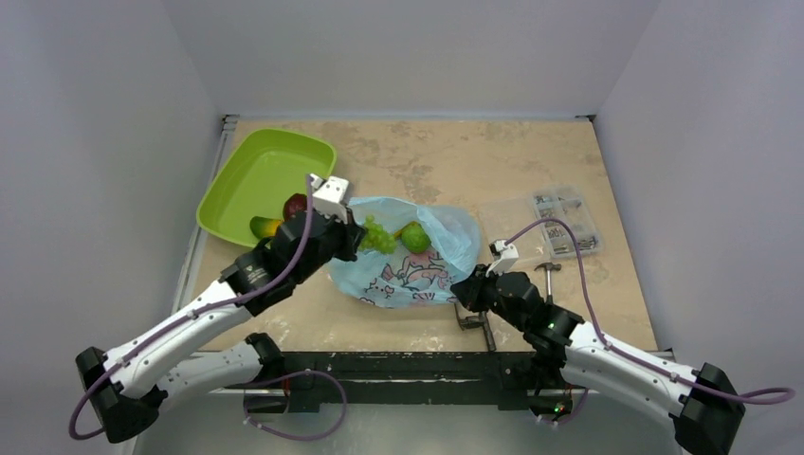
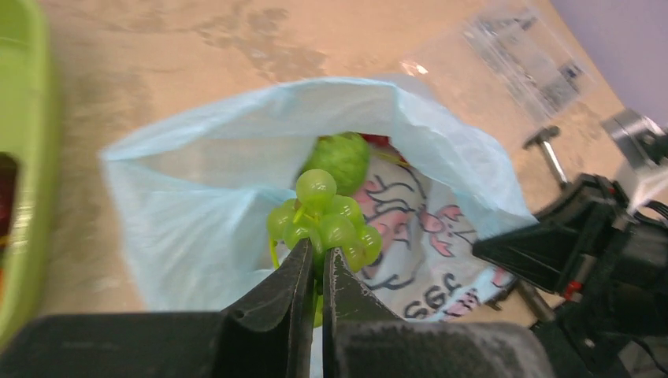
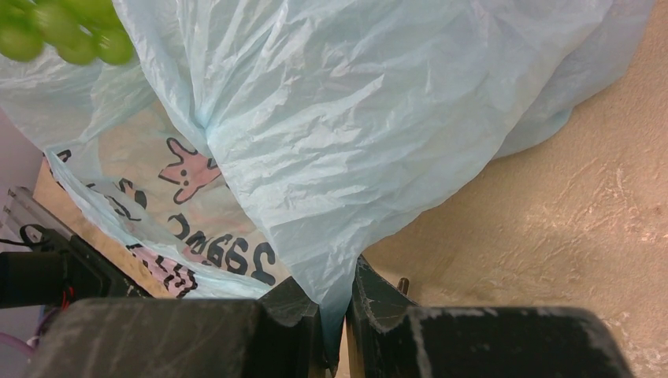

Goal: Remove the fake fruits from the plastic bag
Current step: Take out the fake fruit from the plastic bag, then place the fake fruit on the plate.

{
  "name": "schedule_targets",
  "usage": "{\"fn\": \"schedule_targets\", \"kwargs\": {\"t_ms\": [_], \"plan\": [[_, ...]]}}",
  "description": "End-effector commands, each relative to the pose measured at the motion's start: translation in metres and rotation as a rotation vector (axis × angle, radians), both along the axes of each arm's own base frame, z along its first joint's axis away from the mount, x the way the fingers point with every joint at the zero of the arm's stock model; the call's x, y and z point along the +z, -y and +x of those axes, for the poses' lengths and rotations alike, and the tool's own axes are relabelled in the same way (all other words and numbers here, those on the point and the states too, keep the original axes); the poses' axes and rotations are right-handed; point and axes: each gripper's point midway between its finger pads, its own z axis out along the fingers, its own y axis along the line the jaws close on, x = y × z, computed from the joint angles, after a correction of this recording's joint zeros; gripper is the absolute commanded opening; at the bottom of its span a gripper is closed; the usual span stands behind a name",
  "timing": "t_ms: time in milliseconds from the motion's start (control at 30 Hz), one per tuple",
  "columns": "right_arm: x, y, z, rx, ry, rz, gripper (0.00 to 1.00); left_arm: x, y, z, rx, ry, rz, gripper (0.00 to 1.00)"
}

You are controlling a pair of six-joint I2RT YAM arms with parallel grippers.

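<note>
Now in hand: lifting the green grape bunch (image 2: 324,224) out of the plastic bag (image 2: 197,197); this is judged from the grip and the open mouth.
Left gripper (image 2: 315,256): jaws nearly together, pinching the bunch low on its underside; the grapes stand proud above the fingertips.
Right gripper (image 3: 337,303): jaws closed on a fold of the bag at about its four o'clock edge in the top view, holding it up above the table (image 1: 446,152).
Where the fruits are: the grapes sit at the bag's mouth, at its nine o'clock side; the round green fruit (image 2: 340,160) lies just behind them inside the bag; a dark red piece (image 1: 296,204) and a yellowish piece (image 1: 264,226) are already in the lime-green tray (image 1: 256,166).
Doing it well: draw the bunch up and out toward ten o'clock, where the tray lies; move slowly, since the hold is on few grapes and could slip; clear the thin film before swinging sideways, so that the bag is not dragged along.
Holding arm: the pinch should hold while the left arm pulls, otherwise the mouth may collapse over the round fruit.
Left to do: at least the round green fruit; deeper contents cannot be told.
</note>
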Motion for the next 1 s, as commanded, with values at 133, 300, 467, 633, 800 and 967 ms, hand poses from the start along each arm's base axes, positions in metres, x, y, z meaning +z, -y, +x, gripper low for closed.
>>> {"fn": "schedule_targets", "kwargs": {"t_ms": [133,300,467,633,800,967], "plan": [[0.009,-0.003,0.004,-0.005,0.025,0.021,0.11,0.068,-0.147,0.029,0.461,0.199,0.194,0.00],[0.009,-0.003,0.003,-0.004,0.024,0.022,0.11,0.082,-0.215,0.045,0.807,0.198,0.211,0.00],[0.010,-0.002,0.002,-0.007,0.026,0.027,0.11,0.078,-0.227,0.071,0.885,0.176,0.115,0.00],[0.010,-0.001,0.003,-0.010,0.029,0.030,0.11,0.060,-0.245,0.103,0.974,0.102,0.140,0.00],[0.009,-0.002,0.003,-0.009,0.024,0.026,0.11,0.024,-0.275,0.127,1.079,-0.003,0.201,0.07],[0.008,-0.003,0.003,-0.005,0.022,0.021,0.11,-0.013,-0.279,0.137,1.037,-0.153,0.137,0.83]]}}
